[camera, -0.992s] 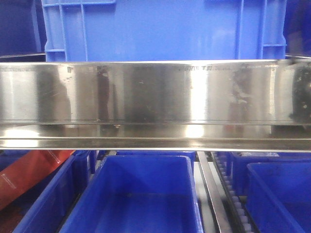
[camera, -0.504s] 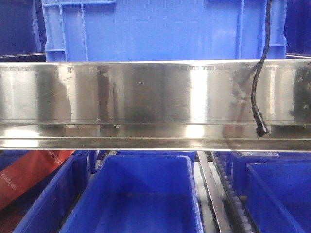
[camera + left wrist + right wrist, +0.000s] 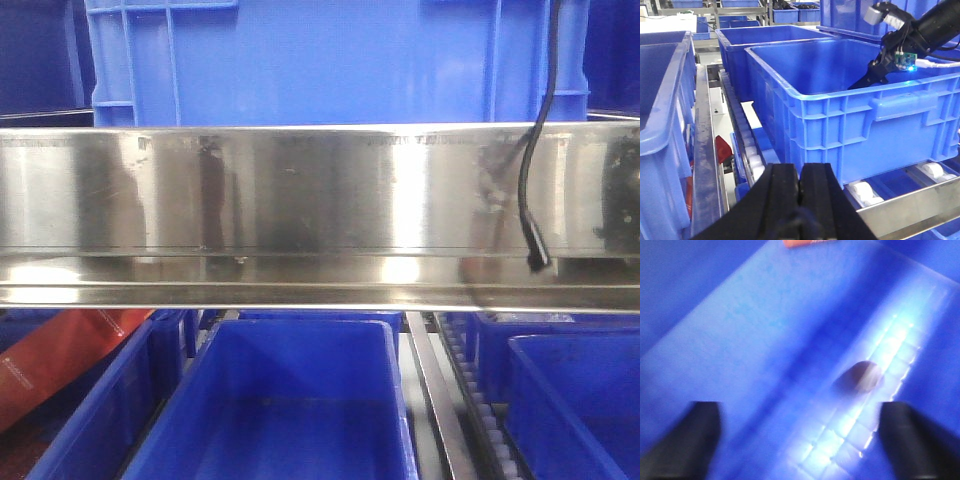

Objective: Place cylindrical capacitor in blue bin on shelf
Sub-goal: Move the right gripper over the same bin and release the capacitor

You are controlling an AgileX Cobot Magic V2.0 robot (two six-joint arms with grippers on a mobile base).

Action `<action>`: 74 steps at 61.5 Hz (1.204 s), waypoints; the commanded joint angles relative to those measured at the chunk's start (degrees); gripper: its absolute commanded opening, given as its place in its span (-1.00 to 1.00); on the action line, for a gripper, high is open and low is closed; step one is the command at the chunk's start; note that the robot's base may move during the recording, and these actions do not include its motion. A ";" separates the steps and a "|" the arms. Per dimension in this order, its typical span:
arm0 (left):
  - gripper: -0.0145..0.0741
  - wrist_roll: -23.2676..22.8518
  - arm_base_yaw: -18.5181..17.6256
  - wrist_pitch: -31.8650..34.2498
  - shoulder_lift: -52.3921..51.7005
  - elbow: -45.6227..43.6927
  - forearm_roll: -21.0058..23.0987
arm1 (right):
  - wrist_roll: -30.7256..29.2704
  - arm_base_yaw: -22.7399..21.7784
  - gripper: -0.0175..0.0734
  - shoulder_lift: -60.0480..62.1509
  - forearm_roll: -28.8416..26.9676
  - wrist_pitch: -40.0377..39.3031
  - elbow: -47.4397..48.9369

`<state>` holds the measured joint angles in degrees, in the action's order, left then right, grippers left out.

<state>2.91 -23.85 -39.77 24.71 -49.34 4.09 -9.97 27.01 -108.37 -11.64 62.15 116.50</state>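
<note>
Capacitor point(image 3: 865, 376) on bin point(image 3: 840, 65) floor, blurred, lying free between spread fingers of right gripper point(image 3: 802, 440); jaws wide, holding nothing. Right arm reaching down into bin on shelf point(image 3: 300, 190), seen from left wrist view. Left gripper point(image 3: 800, 187) outside bin, jaws pressed together, empty. Judged: small, light, rigid, smooth round body, likely to roll; best gripped across curved side at mid-length if re-grasp needed. Orange item point(image 3: 805, 242) at far bin edge, well apart.

Shiny stainless-steel shelf point(image 3: 300, 190), roller tracks point(image 3: 747, 150): large blue plastic bin point(image 3: 855, 110) at front rail, second blue bin point(image 3: 760, 40) behind, another point(image 3: 662, 125) at left edge.
</note>
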 commanded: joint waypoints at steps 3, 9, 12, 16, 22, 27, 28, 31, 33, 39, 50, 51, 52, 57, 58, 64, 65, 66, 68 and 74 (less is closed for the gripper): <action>-0.92 -0.46 0.25 1.09 -0.35 0.16 0.69 | 0.03 0.02 -0.10 5.08 -0.14 -0.36 0.64; -0.92 -0.46 0.25 1.09 -0.35 0.16 0.69 | 0.03 0.02 -0.54 8.71 -0.14 -0.36 0.53; -0.92 -0.46 0.25 1.09 -0.35 0.16 0.69 | 0.03 0.02 -0.77 10.87 -0.14 -0.72 0.14; -0.92 -0.46 0.25 1.09 -0.35 0.16 0.69 | 0.03 0.02 -0.98 14.02 0.03 -1.51 -0.67; -0.92 -0.46 0.25 1.09 -0.35 0.16 0.69 | 0.03 0.02 -0.96 18.64 0.90 -4.35 -3.61; -0.92 -0.46 0.25 1.09 -0.35 0.16 0.69 | 0.03 0.02 -0.96 23.46 1.41 -7.16 -8.45; -0.92 -0.46 0.25 1.09 -0.35 0.16 0.69 | 0.03 0.02 -0.96 24.76 1.41 -7.61 -9.34; -0.92 -0.46 0.25 1.09 -0.35 0.16 0.69 | 0.03 0.02 -0.96 27.90 1.41 -9.47 -13.18; -0.92 -0.46 0.25 1.09 -0.35 0.16 0.69 | 0.03 0.02 -0.96 30.24 1.41 -10.56 -15.68; -0.92 -0.46 0.25 1.09 -0.35 0.16 0.69 | 0.03 0.02 -0.96 37.21 2.72 -14.31 -23.15; -0.92 -0.46 0.25 1.72 -0.35 0.16 0.34 | 0.03 0.02 -0.97 50.34 5.15 -24.23 -39.80; -0.92 -0.46 0.25 1.83 -0.35 0.16 0.35 | 0.03 0.02 -0.97 51.32 5.27 -25.33 -41.10; -0.92 -0.46 0.25 1.83 -0.35 0.16 0.35 | 0.03 0.02 -0.97 52.29 5.27 -26.06 -42.39; -0.92 -0.46 0.25 1.81 -0.35 0.16 -0.35 | 0.03 0.02 -0.97 58.09 5.27 -29.84 -49.97; -0.92 -0.46 0.25 1.81 -0.35 0.24 -0.49 | 0.03 0.02 -0.97 59.05 5.27 -30.39 -51.80; -0.92 -0.46 0.25 1.81 -0.35 0.24 -0.58 | 0.03 0.02 -0.97 65.72 5.27 -34.39 -60.82; -0.92 -0.46 0.25 1.81 -0.35 0.24 -0.67 | 0.03 0.02 -0.97 66.63 5.27 -34.94 -62.00; -0.92 -0.46 0.25 1.81 -0.35 0.36 -0.73 | 0.03 0.02 -0.97 68.00 5.27 -35.91 -63.78; -0.92 -0.46 0.25 1.81 -0.35 0.51 -0.71 | 0.03 0.02 -0.97 70.27 5.27 -37.53 -66.11; -0.92 -0.46 0.25 1.81 -0.35 1.28 -0.71 | 0.03 0.02 -0.97 76.58 5.27 -42.45 -74.97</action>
<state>2.91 -23.85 -39.08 24.71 -48.64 3.50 -9.86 27.01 -36.18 -6.95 25.20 47.17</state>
